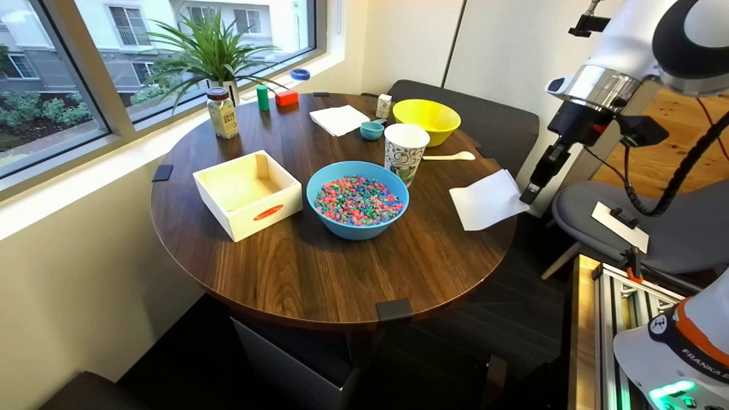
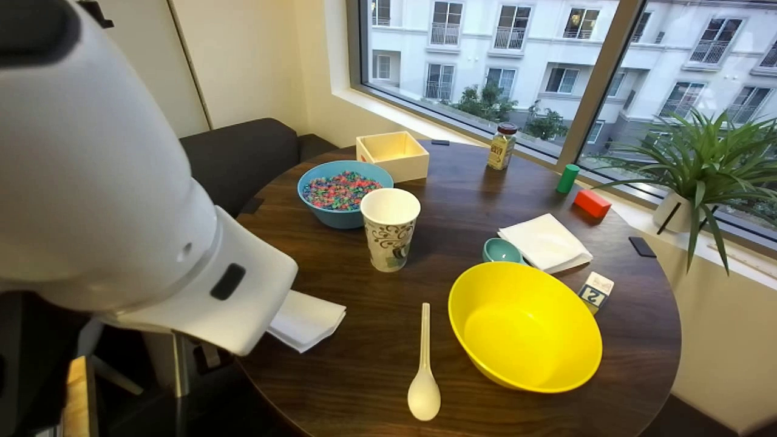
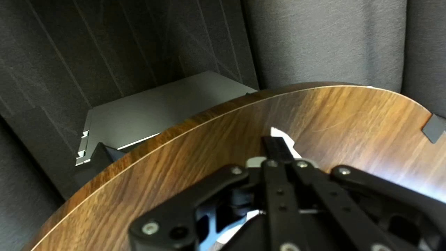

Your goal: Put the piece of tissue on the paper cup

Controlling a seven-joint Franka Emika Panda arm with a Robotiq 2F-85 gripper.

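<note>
Round and dark-grained, the table (image 1: pixel 336 267) fills the middle of an exterior view, and the tissue (image 1: pixel 484 202) is at its right-hand edge, right of centre in the frame, one corner at the tips of the gripper (image 1: pixel 530 193). The step looks to be carrying it over to the cup (image 1: pixel 405 147), upright at the upper middle. To do that well, lift the tissue before swinging it left, so the floppy part clears the cup's rim; then line up its middle, not the gripper, with the mouth, lower slowly, and let go only once it spans the rim, since a sideways drag could tip so light a cup. The tissue looks about square, so I see no sure long axis; one free corner points left, another toward the bottom of the frame. The cup's long axis is near vertical, mouth up. In an exterior view with the arm (image 2: pixel 133 200) across the left, the tissue shows at lower left, partly hidden, a free corner pointing right; whether it touches the table I can't say. In the wrist view the fingers (image 3: pixel 277 148) are pressed together at lower middle, and a narrow white edge, probably the tissue's, slants past their tips toward the upper left; I judge they pinch it.
</note>
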